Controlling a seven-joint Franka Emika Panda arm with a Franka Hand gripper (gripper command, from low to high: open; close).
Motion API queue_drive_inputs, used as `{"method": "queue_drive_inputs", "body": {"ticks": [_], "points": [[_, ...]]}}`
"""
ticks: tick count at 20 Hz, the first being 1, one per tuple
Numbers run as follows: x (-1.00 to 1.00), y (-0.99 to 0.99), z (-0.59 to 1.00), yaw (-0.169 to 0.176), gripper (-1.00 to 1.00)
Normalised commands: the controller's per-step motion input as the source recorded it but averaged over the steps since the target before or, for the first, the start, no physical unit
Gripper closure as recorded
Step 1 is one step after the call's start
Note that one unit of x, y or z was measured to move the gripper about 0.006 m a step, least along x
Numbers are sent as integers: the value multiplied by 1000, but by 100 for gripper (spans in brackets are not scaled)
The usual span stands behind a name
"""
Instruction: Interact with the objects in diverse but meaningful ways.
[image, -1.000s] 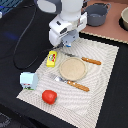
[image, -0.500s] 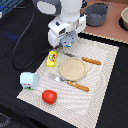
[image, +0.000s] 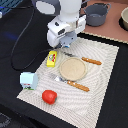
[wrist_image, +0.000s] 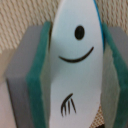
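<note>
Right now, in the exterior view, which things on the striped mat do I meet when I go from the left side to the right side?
White carton → red tomato → yellow packet → round plate → wooden-handled utensil beside the plate's far edge.

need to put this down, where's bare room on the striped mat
Free: the striped mat past the wooden-handled fork toward the exterior view's right, and between red tomato and fork. Crowded: around the tan round plate and yellow rectangular packet.
</note>
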Motion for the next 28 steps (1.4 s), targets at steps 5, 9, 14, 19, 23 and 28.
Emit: {"method": "queue_drive_inputs", "body": {"ticks": [5, 9, 14, 19, 23, 28], "points": [[142, -63, 862, -74, 100], [666, -444, 922, -103, 100], [779, -545, 594, -85, 100], [730, -609, 257, -51, 100], [756, -597, 143, -50, 100], [718, -767, 8, -7, 100]]}}
